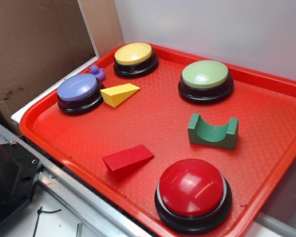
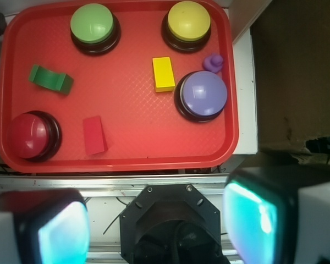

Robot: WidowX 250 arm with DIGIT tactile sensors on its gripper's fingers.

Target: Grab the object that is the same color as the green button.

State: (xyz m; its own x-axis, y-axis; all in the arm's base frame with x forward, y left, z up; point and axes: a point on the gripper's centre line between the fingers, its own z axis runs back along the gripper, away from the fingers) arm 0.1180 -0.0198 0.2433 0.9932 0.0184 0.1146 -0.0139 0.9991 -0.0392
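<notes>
The dark-green notched block (image 1: 213, 131) lies on the red tray (image 1: 266, 108), right of centre, notch up. It shows in the wrist view (image 2: 50, 79) at the tray's left. The pale-green dome button (image 1: 205, 80) stands behind it, also in the wrist view (image 2: 92, 25). My gripper (image 2: 157, 226) is high above the robot base, off the tray's near edge, with its two fingers wide apart and nothing between them. The gripper does not show in the exterior view.
On the tray: a yellow button (image 1: 134, 58), a purple button (image 1: 79, 92), a red button (image 1: 192, 193), a yellow wedge (image 1: 119, 94), a red wedge (image 1: 127, 159) and a small purple figure (image 1: 96, 72). A cardboard wall (image 1: 34, 49) stands at left. The black robot base (image 2: 170, 223) lies below the gripper.
</notes>
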